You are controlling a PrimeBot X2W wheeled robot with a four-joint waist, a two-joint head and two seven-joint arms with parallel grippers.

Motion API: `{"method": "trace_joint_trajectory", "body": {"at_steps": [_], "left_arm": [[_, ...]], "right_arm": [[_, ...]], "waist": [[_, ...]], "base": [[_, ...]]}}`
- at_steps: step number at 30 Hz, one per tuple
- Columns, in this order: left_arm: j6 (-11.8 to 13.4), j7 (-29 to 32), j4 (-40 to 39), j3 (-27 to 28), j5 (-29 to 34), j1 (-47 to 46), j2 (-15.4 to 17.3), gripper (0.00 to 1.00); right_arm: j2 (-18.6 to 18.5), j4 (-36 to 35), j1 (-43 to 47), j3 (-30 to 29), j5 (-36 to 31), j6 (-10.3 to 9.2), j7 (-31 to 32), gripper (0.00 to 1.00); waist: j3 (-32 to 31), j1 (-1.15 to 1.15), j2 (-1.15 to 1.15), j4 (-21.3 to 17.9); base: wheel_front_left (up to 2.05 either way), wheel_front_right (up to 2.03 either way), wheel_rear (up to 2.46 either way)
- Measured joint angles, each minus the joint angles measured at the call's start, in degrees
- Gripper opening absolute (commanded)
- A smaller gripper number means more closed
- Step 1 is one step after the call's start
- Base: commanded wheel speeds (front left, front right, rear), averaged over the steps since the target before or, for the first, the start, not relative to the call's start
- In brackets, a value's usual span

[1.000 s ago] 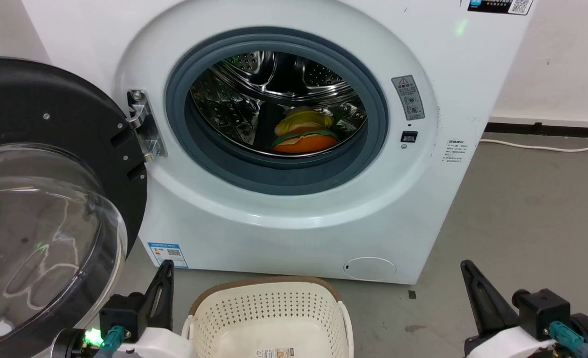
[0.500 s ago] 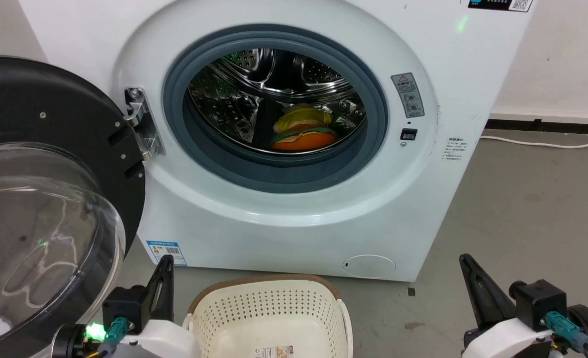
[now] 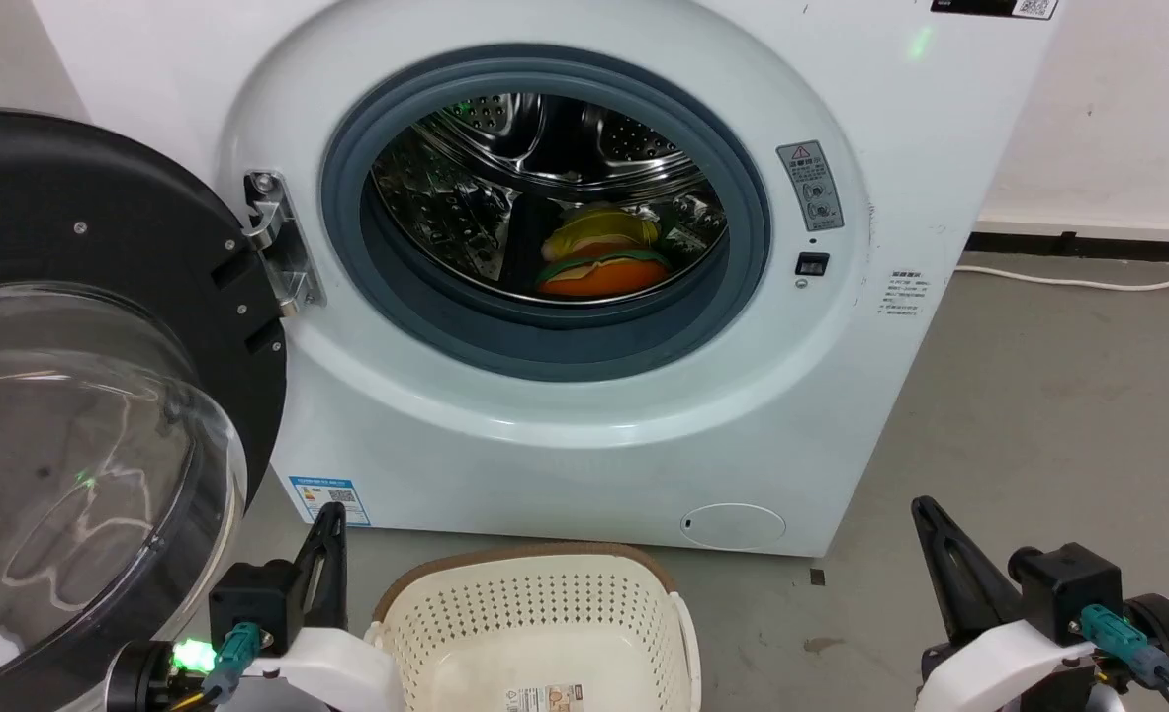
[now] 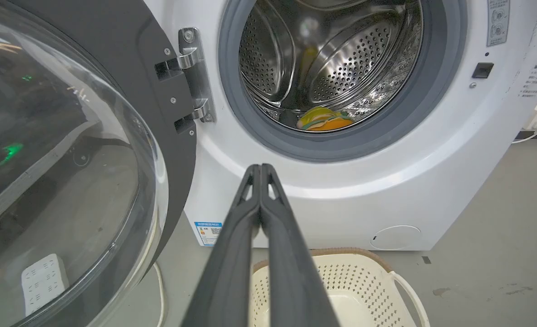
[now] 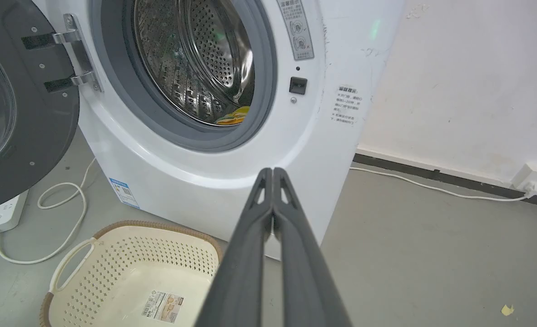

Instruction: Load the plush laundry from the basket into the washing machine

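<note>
The plush laundry (image 3: pixel 599 259) lies inside the steel drum of the washing machine (image 3: pixel 565 425), showing yellow, green and orange; it also shows in the left wrist view as the plush laundry (image 4: pixel 324 121) and the right wrist view as the plush laundry (image 5: pixel 234 116). The machine's round door (image 3: pixel 80 396) hangs open at the left. On the floor before the machine sits the cream basket (image 3: pixel 535 618), holding nothing but a sticker on its bottom. My left gripper (image 3: pixel 332 516) is shut at the lower left, beside the basket. My right gripper (image 3: pixel 923 509) is shut at the lower right.
A white cable (image 3: pixel 1089 285) runs along the floor by the wall to the right of the machine. A white power strip (image 5: pixel 2 213) with a looped cord lies on the floor under the open door. Grey floor stretches to the right.
The whole head view has shifted slightly, so the machine sits a little higher in the picture. Both grippers stay shut and low; the plush stays in the drum.
</note>
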Motion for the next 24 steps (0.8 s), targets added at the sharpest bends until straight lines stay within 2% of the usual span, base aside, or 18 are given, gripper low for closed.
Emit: {"method": "trace_joint_trajectory", "body": {"at_steps": [24], "left_arm": [[0.0, 0.0, 0.0, 0.2, 0.0, 0.0, 0.0, 0.0]], "right_arm": [[0.0, 0.0, 0.0, 0.0, 0.0, 0.0, 0.0, 0.0]], "waist": [[0.0, 0.0, 0.0, 0.0]], "base": [[0.0, 0.0, 0.0]]}}
